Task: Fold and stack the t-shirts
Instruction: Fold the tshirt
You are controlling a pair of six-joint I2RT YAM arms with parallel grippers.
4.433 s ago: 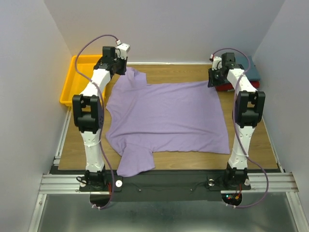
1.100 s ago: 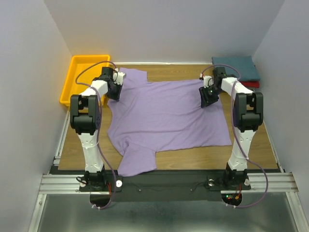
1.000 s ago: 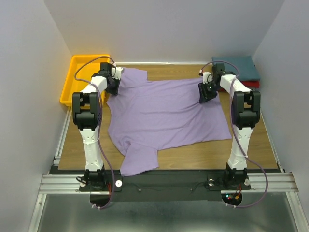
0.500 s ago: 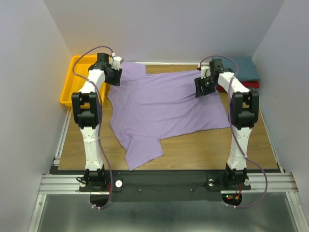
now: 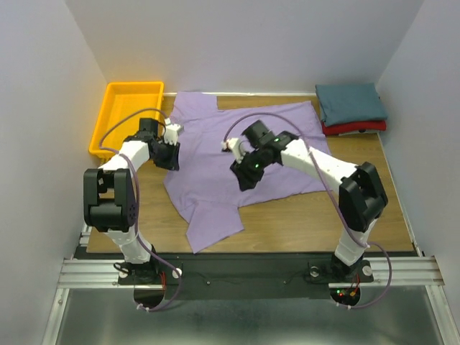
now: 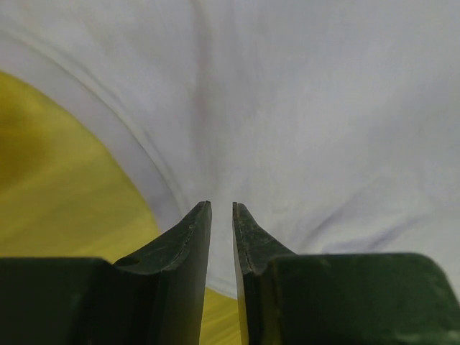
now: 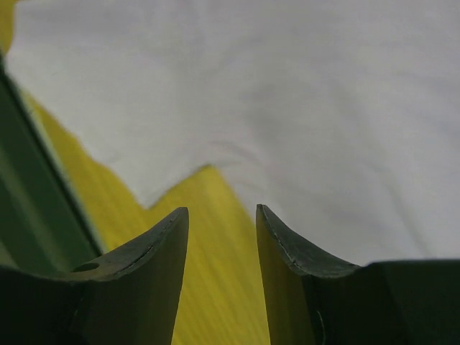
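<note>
Our lavender t-shirt (image 5: 205, 154) lies spread across mid-bench (image 5: 302, 215). At its 9 o'clock edge is our left hand (image 6: 221, 210), jaws barely parted, gripping nothing. At 6 o'clock is our right hand (image 7: 221, 212), jaws apart, empty. At 2 o'clock, the folded teal t-shirt (image 5: 351, 103) tops the red t-shirt (image 5: 356, 128).

wooden table (image 5: 302, 215) | lavender t-shirt (image 5: 201, 172) spread | yellow tray (image 5: 133, 104) far-left | red t-shirt (image 5: 356, 128) far-right

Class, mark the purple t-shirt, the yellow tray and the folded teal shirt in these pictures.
purple t-shirt (image 5: 206, 164), top external view, middle of its body.
yellow tray (image 5: 135, 84), top external view, far rim.
folded teal shirt (image 5: 350, 103), top external view, top face.
</note>
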